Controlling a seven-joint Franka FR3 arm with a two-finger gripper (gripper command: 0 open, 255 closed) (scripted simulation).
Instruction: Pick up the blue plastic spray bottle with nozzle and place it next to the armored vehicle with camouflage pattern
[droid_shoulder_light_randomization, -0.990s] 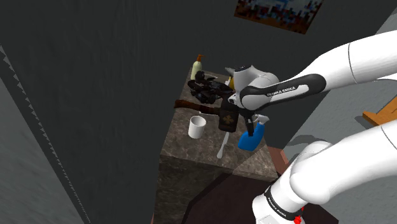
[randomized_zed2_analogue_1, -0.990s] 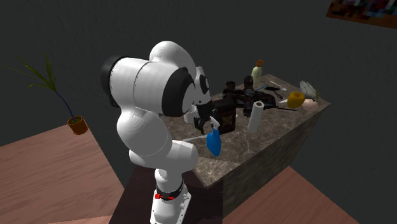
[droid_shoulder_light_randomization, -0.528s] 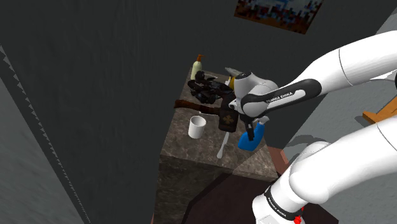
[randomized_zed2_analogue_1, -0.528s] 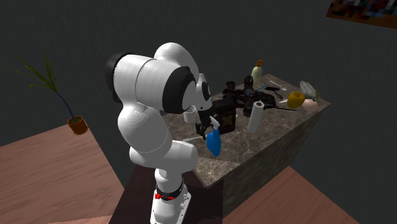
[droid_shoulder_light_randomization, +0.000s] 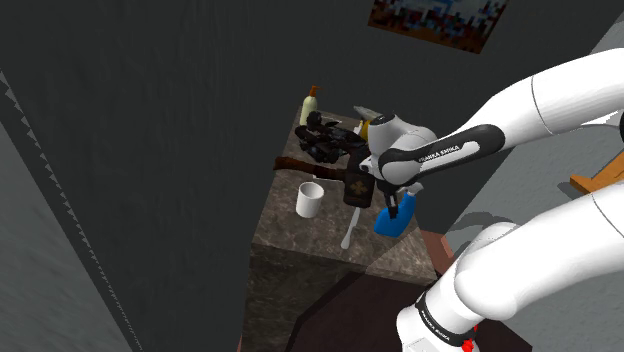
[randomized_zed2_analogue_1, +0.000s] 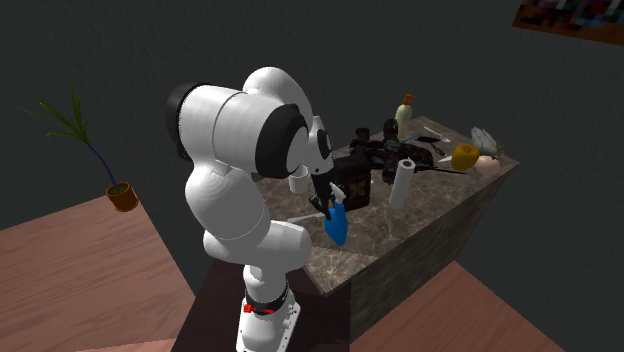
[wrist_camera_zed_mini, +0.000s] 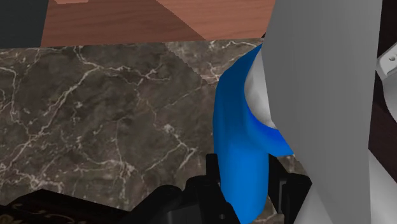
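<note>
**Robot gripper clasps a blue spray bottle on a crowded marble counter**

The white arm (randomized_zed2_analogue_1: 240, 170) bulks large at centre-left of the second exterior view, bent over a dark marble counter (randomized_zed2_analogue_1: 420, 225). At upper middle of the shoulder view sits the dark armoured vehicle (droid_shoulder_light_randomization: 325, 140), its pattern too dim to make out. The blue spray bottle (droid_shoulder_light_randomization: 395, 222) stands on the counter just right of centre in that view, apart from the vehicle. The black gripper (wrist_camera_zed_mini: 245, 181) comes down on it from above. In the wrist view its fingers (wrist_camera_zed_mini: 212, 178) are nearly closed and press either side of the bottle's blue neck. I judge the bottle gripped but not yet lifted.

The grip sits high on a narrow neck, so the body may swing. A straight, slow lift that keeps the bottle upright looks safest before any sideways travel.

A large hammer's dark head (droid_shoulder_light_randomization: 358, 186) stands just beside the bottle, between it and the vehicle, and must be cleared from above. A white roll (randomized_zed2_analogue_1: 402, 183) stands upright right of the hammer's head in the second exterior view. A white cup (droid_shoulder_light_randomization: 310, 199) sits near the counter's left edge in the shoulder view, and a tan bottle (droid_shoulder_light_randomization: 310, 103) rises behind the vehicle. Bare space beside the vehicle looks scarce.
</note>
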